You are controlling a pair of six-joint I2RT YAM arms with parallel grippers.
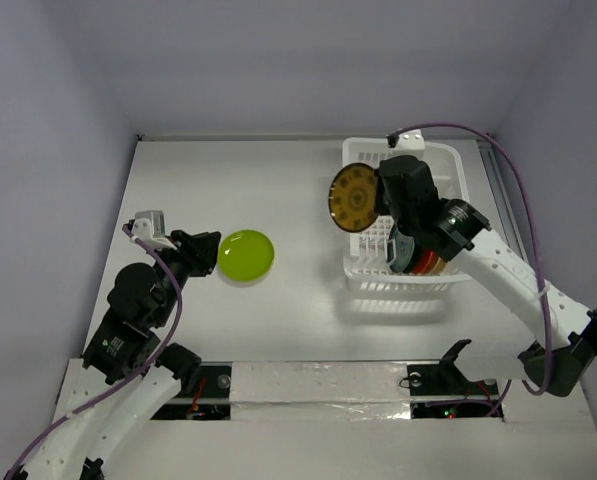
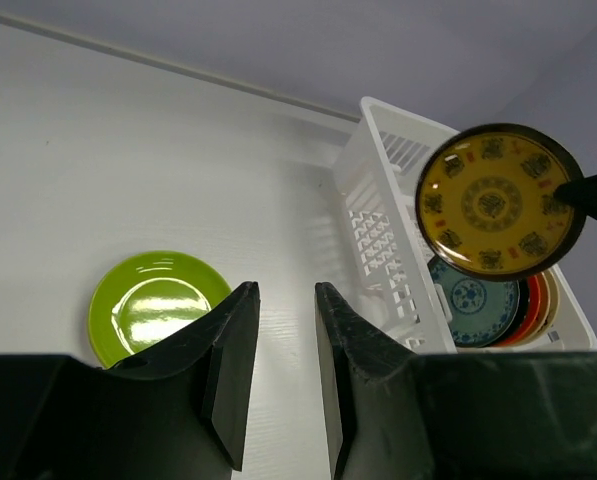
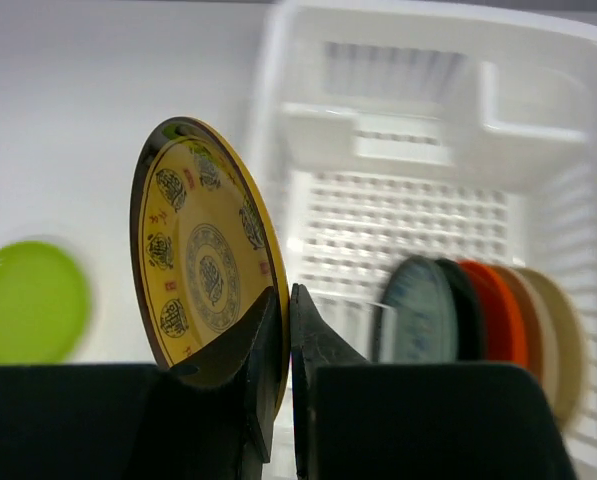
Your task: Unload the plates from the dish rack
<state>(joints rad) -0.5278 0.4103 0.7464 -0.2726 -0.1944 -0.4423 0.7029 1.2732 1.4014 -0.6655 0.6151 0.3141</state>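
Observation:
My right gripper (image 1: 378, 195) is shut on the rim of a yellow patterned plate (image 1: 355, 197) and holds it upright above the left edge of the white dish rack (image 1: 448, 160); it shows in the right wrist view (image 3: 203, 275) and the left wrist view (image 2: 498, 200). Several plates stand on edge in the rack's near end (image 1: 418, 262): blue-patterned (image 3: 418, 310), dark, orange-red (image 3: 493, 315), beige (image 3: 563, 335). A lime green plate (image 1: 245, 254) lies flat on the table. My left gripper (image 1: 210, 252) is open and empty just left of it (image 2: 153, 305).
The rack's far half (image 3: 398, 215) shows bare lattice. Purple walls close the table on the left, back and right. A cable (image 1: 523, 200) loops over the right arm beside the rack.

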